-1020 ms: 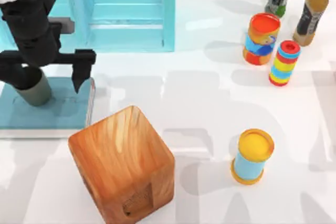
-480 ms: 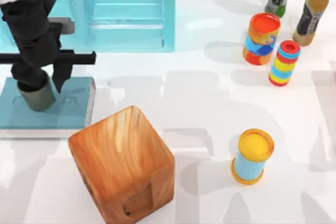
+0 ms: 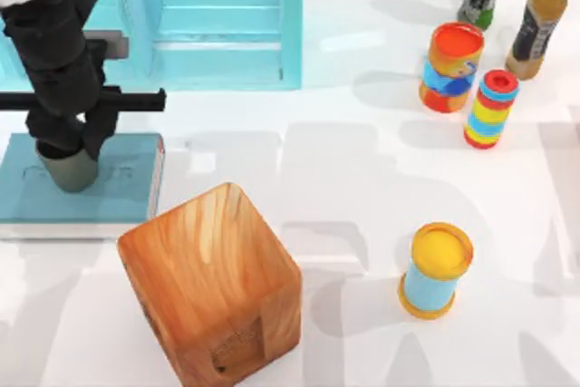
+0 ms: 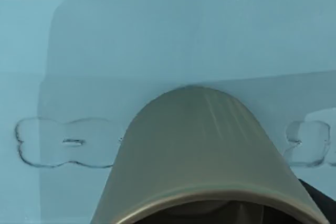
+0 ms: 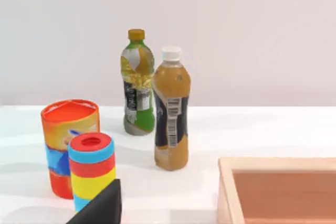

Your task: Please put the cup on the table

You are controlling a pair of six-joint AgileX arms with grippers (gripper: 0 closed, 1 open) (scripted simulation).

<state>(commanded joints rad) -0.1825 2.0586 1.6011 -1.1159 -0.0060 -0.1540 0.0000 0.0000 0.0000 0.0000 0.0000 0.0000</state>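
The olive-grey cup (image 3: 68,171) stands upright on the flat blue-teal slab (image 3: 122,192) at the left side of the white table (image 3: 362,188). My left gripper (image 3: 70,146) reaches down over it, its black fingers pressed against both sides of the cup's upper wall, shut on it. The left wrist view looks along the cup (image 4: 199,150) from its rim, with the slab (image 4: 157,40) behind. A dark part of my right gripper (image 5: 100,208) shows at the lower edge of the right wrist view, far from the cup.
A large wooden cube (image 3: 213,283) sits just in front of the slab's right end. A teal open box (image 3: 222,20) stands behind it. A yellow-lidded blue can (image 3: 435,269), an orange can (image 3: 450,65), a striped can (image 3: 491,108) and two bottles (image 3: 541,23) occupy the right side.
The left gripper's fingers have drawn together from wide open onto the cup's sides. The cup stays on the slab. Nothing else has moved.
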